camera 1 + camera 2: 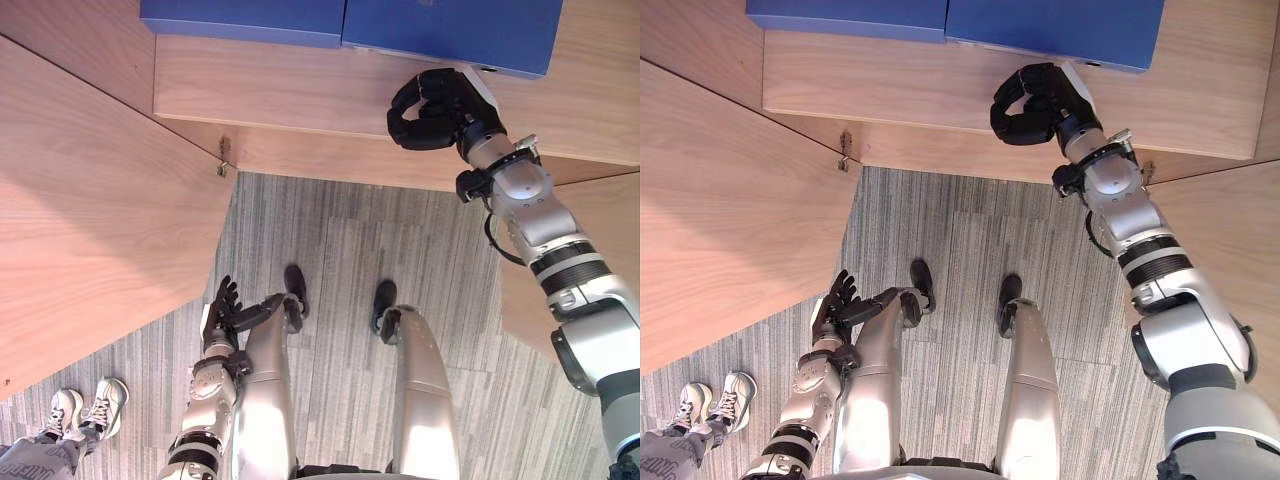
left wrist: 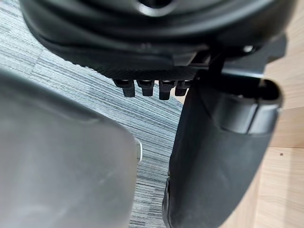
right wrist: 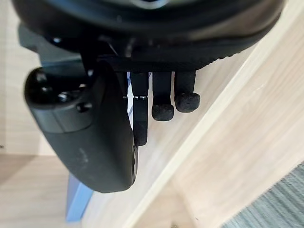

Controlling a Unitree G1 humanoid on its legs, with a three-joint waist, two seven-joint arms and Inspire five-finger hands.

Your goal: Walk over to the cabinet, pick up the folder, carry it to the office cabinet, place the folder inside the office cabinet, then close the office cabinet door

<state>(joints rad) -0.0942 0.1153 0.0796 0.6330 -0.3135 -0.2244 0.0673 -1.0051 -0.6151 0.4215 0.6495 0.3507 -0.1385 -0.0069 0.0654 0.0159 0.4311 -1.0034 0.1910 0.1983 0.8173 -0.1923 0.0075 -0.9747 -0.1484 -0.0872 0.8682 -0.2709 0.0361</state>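
While the right hand (image 1: 450, 105) curls empty by the blue folder (image 1: 450, 30), a person's shoes (image 1: 108, 398) stand far left.

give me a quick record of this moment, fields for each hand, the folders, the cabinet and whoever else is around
right hand: fingers curled, holding nothing, over the wooden shelf, just in front of the right blue folder
left hand: open, hanging low above the carpet
left blue folder: lying on the shelf beside the right one
left cabinet door: swung open
person: white sneakers on the carpet, on the robot's left
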